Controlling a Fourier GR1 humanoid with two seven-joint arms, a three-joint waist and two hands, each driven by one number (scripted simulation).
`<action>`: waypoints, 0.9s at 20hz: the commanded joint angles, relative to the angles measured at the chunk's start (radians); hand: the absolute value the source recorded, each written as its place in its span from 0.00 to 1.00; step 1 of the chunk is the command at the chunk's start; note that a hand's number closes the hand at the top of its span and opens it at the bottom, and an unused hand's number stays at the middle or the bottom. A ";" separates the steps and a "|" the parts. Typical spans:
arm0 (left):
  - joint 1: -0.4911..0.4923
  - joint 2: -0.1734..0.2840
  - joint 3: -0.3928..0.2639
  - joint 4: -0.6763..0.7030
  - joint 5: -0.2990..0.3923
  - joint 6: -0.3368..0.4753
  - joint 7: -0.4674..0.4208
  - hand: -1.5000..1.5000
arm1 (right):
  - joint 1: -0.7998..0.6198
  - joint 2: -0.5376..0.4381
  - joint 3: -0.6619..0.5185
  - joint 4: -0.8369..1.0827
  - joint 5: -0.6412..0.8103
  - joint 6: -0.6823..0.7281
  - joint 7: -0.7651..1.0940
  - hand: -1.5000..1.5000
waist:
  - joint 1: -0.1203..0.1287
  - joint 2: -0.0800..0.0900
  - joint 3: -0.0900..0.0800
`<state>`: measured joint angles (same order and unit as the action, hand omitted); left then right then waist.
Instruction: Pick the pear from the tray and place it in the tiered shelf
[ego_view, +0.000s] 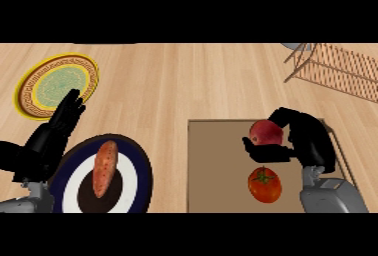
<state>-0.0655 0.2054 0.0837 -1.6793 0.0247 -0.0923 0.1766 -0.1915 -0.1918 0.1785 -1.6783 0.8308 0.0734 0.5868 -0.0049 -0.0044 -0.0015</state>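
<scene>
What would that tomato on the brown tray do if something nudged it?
The tomato looks round and smooth, so it would probably roll rather than slide, maybe to the edge of the flat tray. Its glossy skin suggests it could be slippery to grasp. It is likely soft, so squeezing might bruise it. The right robot hand beside it is curled round the reddish pear.

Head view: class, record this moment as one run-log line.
right hand: shut on pear, over tray | tomato: on tray | left hand: open, resting | tiered shelf: top right
</scene>
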 joint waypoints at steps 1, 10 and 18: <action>-0.014 -0.028 -0.026 -0.016 -0.013 0.016 0.008 0.50 | -0.130 0.130 -0.041 0.009 0.067 -0.099 0.188 1.00 | 0.014 0.004 0.001; 0.007 -0.007 -0.008 -0.044 0.009 -0.015 0.038 0.50 | -0.296 0.022 -0.165 -0.175 0.203 -0.061 0.345 1.00 | 0.005 0.001 0.001; -0.060 -0.002 0.026 0.092 -0.021 -0.014 -0.050 0.50 | -0.564 -0.024 -0.297 -0.056 0.185 -0.037 0.377 1.00 | 0.007 0.006 0.001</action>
<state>-0.0896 0.2058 0.0966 -1.6676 0.0192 -0.1077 0.1825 -0.6328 -0.1718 -0.0356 -1.7967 1.0413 0.0168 0.9512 0.0033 -0.0006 -0.0005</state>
